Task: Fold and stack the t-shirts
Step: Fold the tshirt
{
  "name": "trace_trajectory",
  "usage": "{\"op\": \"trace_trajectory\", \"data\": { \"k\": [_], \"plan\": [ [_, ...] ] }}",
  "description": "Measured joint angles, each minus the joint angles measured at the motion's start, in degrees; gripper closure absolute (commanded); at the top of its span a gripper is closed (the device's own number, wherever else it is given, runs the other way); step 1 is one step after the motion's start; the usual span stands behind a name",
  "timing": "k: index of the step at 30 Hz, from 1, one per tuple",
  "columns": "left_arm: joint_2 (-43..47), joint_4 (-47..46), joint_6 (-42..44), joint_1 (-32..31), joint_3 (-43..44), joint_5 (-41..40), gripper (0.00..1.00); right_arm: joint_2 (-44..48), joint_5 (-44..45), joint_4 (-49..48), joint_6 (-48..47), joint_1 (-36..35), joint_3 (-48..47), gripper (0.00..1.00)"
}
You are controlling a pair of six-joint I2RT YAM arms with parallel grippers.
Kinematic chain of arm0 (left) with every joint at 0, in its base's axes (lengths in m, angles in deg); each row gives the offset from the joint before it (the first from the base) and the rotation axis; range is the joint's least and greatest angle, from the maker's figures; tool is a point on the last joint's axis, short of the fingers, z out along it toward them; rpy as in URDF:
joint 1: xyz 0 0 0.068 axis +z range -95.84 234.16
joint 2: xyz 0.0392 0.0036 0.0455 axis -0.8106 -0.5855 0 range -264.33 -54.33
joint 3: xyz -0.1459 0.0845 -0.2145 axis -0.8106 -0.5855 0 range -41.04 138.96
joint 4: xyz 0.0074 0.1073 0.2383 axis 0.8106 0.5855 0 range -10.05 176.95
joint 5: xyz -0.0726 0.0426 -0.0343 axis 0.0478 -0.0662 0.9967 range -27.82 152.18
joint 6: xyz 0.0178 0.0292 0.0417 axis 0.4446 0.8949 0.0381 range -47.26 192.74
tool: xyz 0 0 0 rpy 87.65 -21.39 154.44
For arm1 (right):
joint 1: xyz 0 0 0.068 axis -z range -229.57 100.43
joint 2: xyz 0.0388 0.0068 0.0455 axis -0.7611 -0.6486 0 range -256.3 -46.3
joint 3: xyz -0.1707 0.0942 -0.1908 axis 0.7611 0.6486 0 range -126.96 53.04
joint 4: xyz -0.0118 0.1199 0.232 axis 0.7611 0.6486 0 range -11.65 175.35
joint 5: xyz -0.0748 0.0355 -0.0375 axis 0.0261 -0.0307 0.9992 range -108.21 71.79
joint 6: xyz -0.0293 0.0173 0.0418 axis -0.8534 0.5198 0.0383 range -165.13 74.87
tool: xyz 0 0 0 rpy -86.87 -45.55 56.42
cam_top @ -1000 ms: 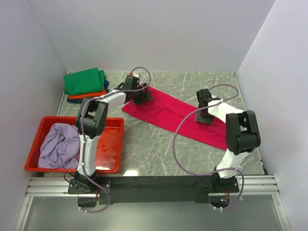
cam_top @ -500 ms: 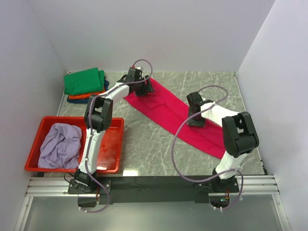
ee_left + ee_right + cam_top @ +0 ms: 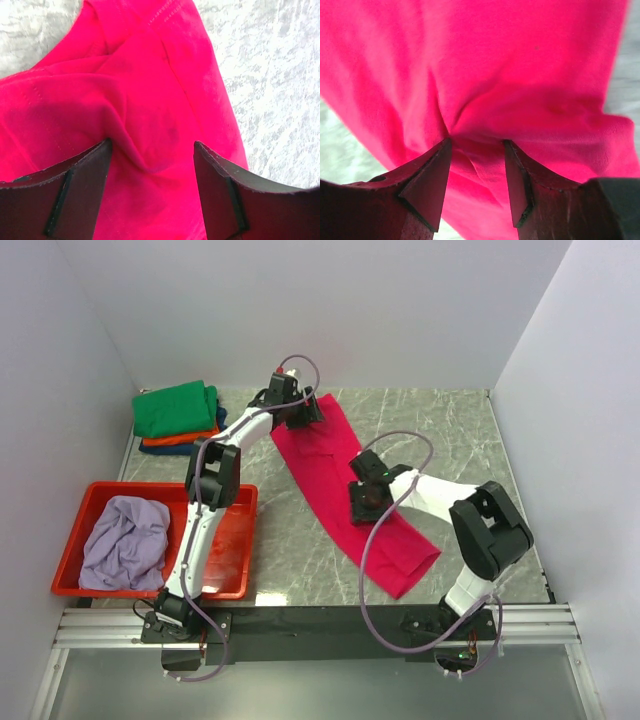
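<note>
One crimson-pink t-shirt (image 3: 335, 475) lies right of the one red tray (image 3: 230, 540). My left gripper (image 3: 305, 412) straddles it, fingers apart; my right gripper (image 3: 362, 508) is half open on it. One lavender t-shirt (image 3: 125, 540) sits inside the tray, three stacked t-shirts (image 3: 175, 410) beyond it.

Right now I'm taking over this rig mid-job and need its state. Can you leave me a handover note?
Left gripper: open, straddling a ridge of the crimson-pink shirt, far end.
Right gripper: half open on that shirt, mid-length.
Done: green shirt, orange shirt, dark blue shirt stacked far left.
Left: finish folding the crimson-pink strip and stack it; lavender shirt lies crumpled in the red tray.
</note>
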Motion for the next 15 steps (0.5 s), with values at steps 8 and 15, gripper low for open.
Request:
{"op": "trace_trajectory", "data": {
  "k": [8, 15],
  "plan": [
    [0.94, -2.82, 0.02, -0.81, -1.51, -1.53, 0.27, 4.04, 0.11, 2.19, 4.57, -6.25, 0.02, 0.45],
    [17.29, -5.81, 0.0, -1.42, -20.79, -4.79, 0.25, 20.39, 9.2, 6.14, 8.04, -6.16, 2.21, 0.44]
  ]
}}
